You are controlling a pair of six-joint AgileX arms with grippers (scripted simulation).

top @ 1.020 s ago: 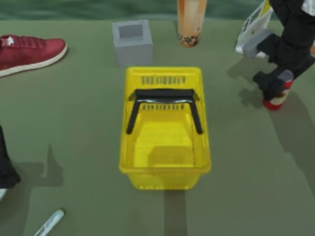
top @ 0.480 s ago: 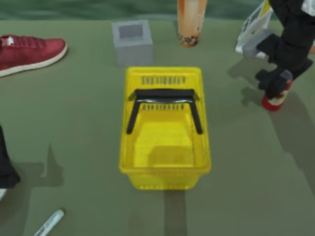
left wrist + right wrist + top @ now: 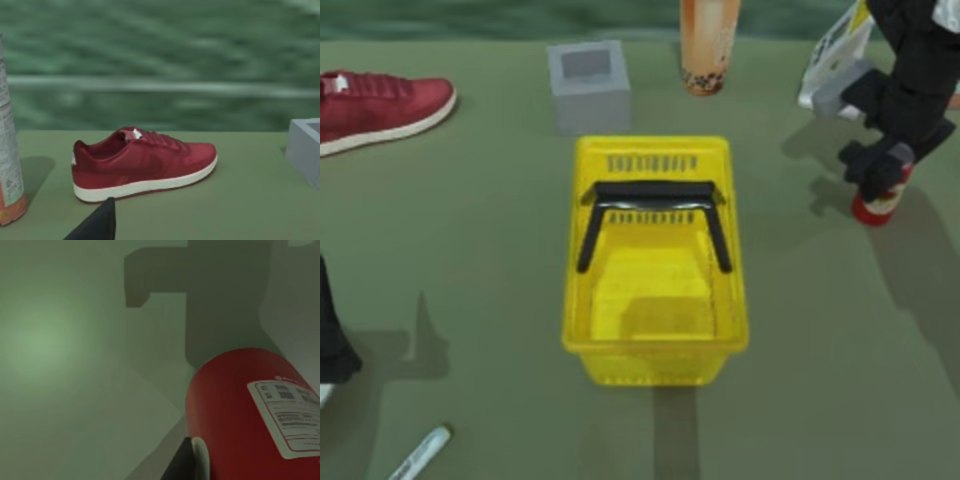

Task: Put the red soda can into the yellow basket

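From above, the right gripper (image 3: 882,170) clasped the red soda can (image 3: 876,203), red with a white band, standing far right of the yellow basket (image 3: 655,355). The left arm sat parked at the near left edge. The right wrist view showed the can's red side and white label (image 3: 287,417).

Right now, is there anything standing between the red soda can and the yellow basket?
Nothing visible does. The right gripper is on the red soda can at the table's right; bare table separates it from the yellow basket. Only the basket's black handle crosses its opening.
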